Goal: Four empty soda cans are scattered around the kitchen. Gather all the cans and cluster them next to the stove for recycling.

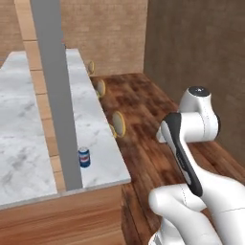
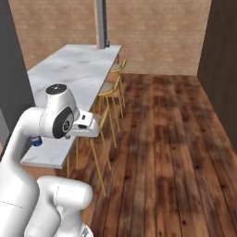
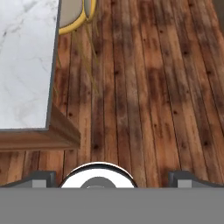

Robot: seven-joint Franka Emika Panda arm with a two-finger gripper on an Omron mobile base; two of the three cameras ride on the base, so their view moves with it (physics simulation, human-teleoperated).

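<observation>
Blue soda can (image 1: 84, 157) upright near worktop (image 1: 19, 158) corner, beside grey pillar (image 1: 57, 95). End effector (image 3: 112, 178) fingers apart, empty, aimed at floor (image 3: 144, 87). Advice: swing over worktop, descend clear of pillar, centre can between fingers.

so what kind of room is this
Likely a kitchen's breakfast-bar area: a long marble counter with yellow-framed stools along it, a blue soda can on top, wood plank floor, brick walls.

Polished white marble counter (image 1: 19, 143), dark knotty wood floor (image 2: 176, 139), rough brick wall (image 2: 152, 32)
</observation>
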